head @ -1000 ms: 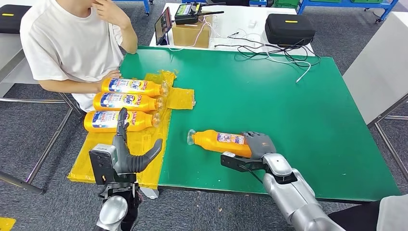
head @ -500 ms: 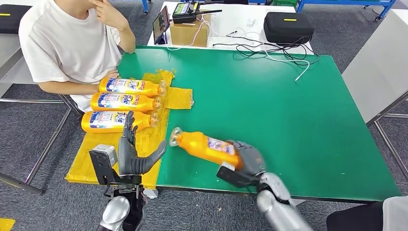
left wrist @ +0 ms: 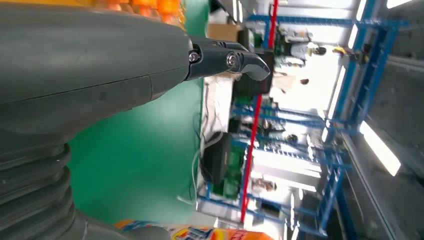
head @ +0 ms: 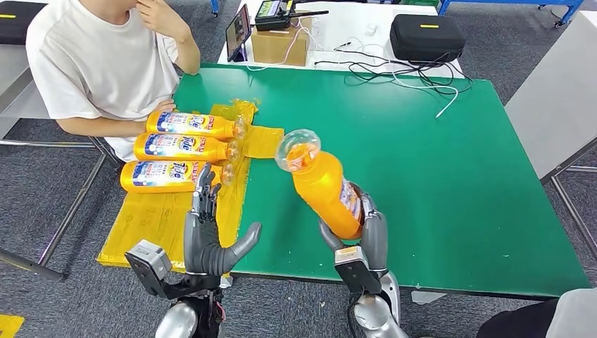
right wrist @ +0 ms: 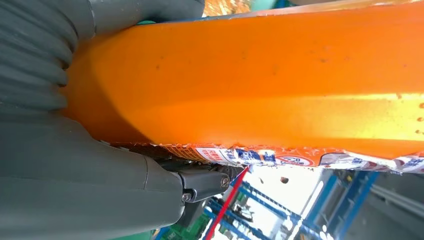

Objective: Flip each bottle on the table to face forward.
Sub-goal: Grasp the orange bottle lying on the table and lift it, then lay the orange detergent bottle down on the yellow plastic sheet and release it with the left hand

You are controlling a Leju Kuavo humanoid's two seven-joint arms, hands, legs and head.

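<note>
Robotics lab or workshop, green test table (head: 436, 162), blue metal racks (left wrist: 345, 165), cables (head: 394, 70), equipment case (head: 426, 36)

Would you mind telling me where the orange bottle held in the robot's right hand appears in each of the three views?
Head view: the held bottle rises at bottom centre, cap end tilted up toward the camera, base gripped by the right hand.
Left wrist view: a labelled orange bottle shows along one edge, but I cannot tell whether it is this one.
Right wrist view: its orange body spans the frame.
Shared landmark: the green table, also.

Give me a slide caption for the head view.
Right hand lifts an orange bottle off the green table; left hand open.
</note>
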